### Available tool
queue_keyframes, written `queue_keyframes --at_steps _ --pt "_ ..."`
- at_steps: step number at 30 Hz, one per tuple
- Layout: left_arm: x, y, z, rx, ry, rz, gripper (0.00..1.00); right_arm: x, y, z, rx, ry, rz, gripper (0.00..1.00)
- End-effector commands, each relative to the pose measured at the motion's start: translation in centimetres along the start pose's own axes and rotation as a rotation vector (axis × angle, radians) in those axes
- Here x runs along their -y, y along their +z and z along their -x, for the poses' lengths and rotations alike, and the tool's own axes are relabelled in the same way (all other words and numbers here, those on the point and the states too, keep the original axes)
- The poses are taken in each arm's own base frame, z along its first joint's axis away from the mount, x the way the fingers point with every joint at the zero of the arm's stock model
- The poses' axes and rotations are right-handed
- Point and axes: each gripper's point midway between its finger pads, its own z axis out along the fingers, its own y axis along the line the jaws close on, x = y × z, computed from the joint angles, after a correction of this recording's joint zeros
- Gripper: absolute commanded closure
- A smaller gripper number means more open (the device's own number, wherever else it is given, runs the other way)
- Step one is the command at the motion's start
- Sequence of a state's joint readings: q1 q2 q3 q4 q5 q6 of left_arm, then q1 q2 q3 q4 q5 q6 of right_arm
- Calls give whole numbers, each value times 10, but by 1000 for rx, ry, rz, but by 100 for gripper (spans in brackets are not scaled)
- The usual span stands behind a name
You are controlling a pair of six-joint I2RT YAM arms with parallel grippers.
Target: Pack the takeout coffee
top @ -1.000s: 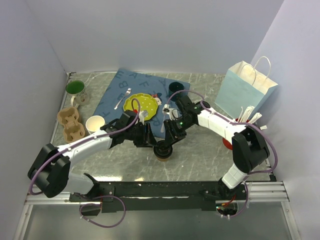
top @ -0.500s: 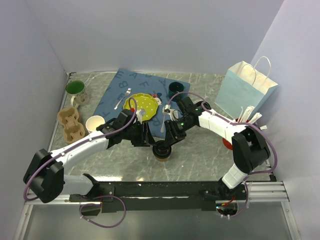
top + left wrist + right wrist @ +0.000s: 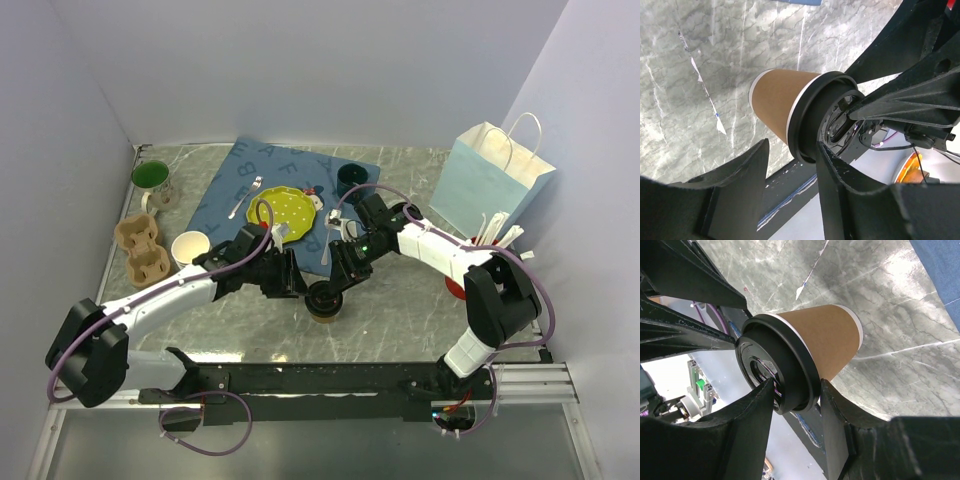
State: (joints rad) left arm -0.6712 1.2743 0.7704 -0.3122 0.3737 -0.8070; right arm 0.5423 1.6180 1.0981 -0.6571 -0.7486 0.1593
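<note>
Brown kraft-paper takeout coffee cup [image 3: 325,303], capped with its round black plastic lid [image 3: 775,370], stands on the grey marble-patterned table [image 3: 410,320] near the front edge. At it, the left gripper [image 3: 792,145] holds its fingers spread astride the lid's rim with a gap on the cup side, while the right gripper [image 3: 797,381] brackets the same rim closely, though whether it pinches cannot be told. Judged: lid fitted, packing outstanding, as the light blue paper carrier bag [image 3: 490,185] stands well apart at the far right.
</note>
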Motion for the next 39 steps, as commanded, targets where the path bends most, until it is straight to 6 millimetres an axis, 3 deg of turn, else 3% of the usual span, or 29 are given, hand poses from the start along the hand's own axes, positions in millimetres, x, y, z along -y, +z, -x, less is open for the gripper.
queue_keyframes --at_steps 1,4,12,18,22,31,39 --pt "-9 11 -5 -14 -10 9 55 13 -1 -2 17 -16 -68 53" --pt "-14 15 -8 -29 -25 32 59 17 1 -5 14 -5 -77 54" --pt "-13 7 -8 -15 -20 35 58 20 3 -8 13 4 -79 56" --pt "23 -19 23 56 52 6 46 20 3 -6 14 1 -83 56" --pt "30 -29 29 76 69 11 49 21 3 -6 13 6 -81 56" --pt "6 -17 13 45 27 53 57 19 2 -6 13 3 -83 56" --pt "-4 -1 7 20 11 54 58 19 3 -5 11 10 -76 56"
